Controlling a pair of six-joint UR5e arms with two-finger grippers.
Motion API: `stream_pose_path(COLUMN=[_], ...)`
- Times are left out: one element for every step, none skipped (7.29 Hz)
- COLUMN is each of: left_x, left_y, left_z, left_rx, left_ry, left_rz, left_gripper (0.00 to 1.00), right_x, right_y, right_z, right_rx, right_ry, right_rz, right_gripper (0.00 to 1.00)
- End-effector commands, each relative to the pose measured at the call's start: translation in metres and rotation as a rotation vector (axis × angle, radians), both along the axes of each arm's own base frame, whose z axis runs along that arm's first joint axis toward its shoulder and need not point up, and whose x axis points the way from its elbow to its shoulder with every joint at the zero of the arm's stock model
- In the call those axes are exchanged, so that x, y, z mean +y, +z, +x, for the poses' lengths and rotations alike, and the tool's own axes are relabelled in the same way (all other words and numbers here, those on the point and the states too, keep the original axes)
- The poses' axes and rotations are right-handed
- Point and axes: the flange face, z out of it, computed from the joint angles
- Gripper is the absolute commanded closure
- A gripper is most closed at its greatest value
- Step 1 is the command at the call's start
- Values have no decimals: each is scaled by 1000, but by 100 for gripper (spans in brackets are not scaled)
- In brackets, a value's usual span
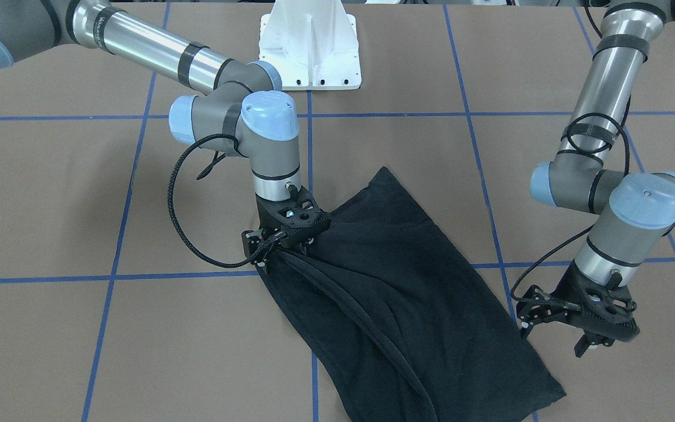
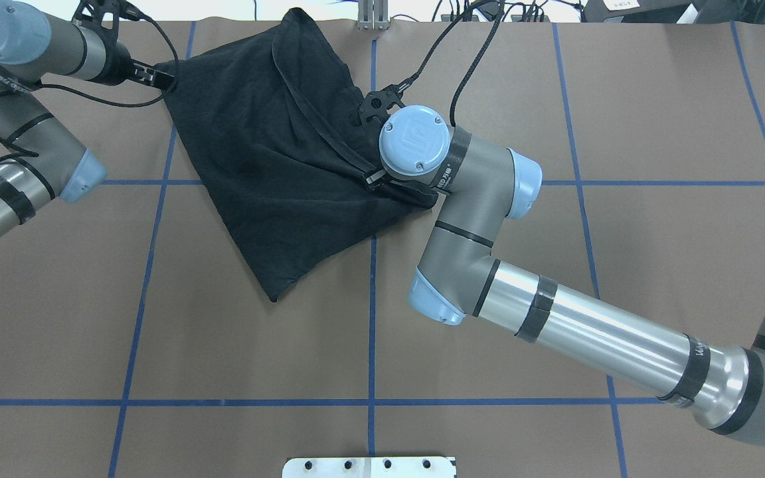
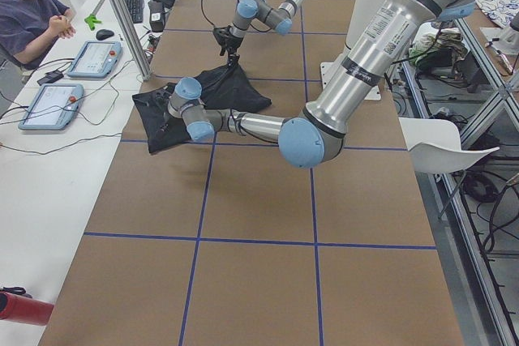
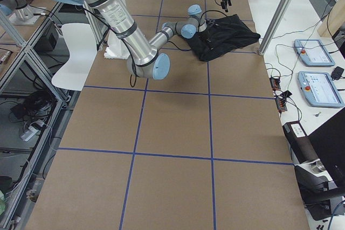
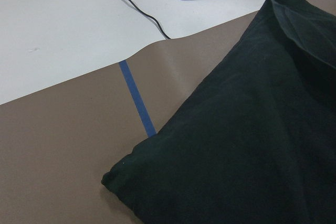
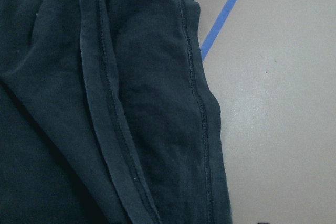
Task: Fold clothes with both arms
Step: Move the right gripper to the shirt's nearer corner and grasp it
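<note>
The black T-shirt (image 1: 408, 293) lies folded over on the brown table, plain side up, no logo showing; it also shows in the overhead view (image 2: 269, 153). My right gripper (image 1: 282, 249) is open at the shirt's edge, where its folds and hem (image 6: 199, 108) bunch toward the fingers; in the overhead view (image 2: 376, 178) the wrist hides it. My left gripper (image 1: 554, 338) is open and empty, just beside the shirt's side edge near its corner (image 5: 126, 177), which lies flat on the table. In the overhead view it (image 2: 157, 73) sits at the far-left corner of the shirt.
The white pedestal base (image 1: 309, 47) stands at the robot's side of the table. Blue tape lines (image 2: 372, 299) grid the brown surface. The shirt lies close to the table's far edge, with a white bench and cables (image 5: 79, 19) beyond. An operator (image 3: 32, 6) sits there.
</note>
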Motion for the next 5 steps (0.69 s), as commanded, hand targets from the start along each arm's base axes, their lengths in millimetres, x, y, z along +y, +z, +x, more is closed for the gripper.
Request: stream_pose_path(left_x=[1, 1, 1, 1, 1], left_y=[1, 1, 1, 1, 3], left_z=[1, 1, 1, 1, 1], left_rx=[9, 8, 8, 8, 6], left_ry=[-7, -7, -7, -7, -7], left_rz=[-12, -14, -14, -14, -16], left_gripper=[0, 0, 0, 0, 0], right_x=[11, 20, 21, 19, 14], right_y=[11, 13, 11, 9, 9], right_z=[-9, -19, -20, -18, -13], right_rx=[37, 47, 46, 45, 46], right_ry=[-44, -49, -49, -47, -39], right_rz=[32, 40, 42, 44, 45], right_gripper=[23, 27, 43, 64, 79])
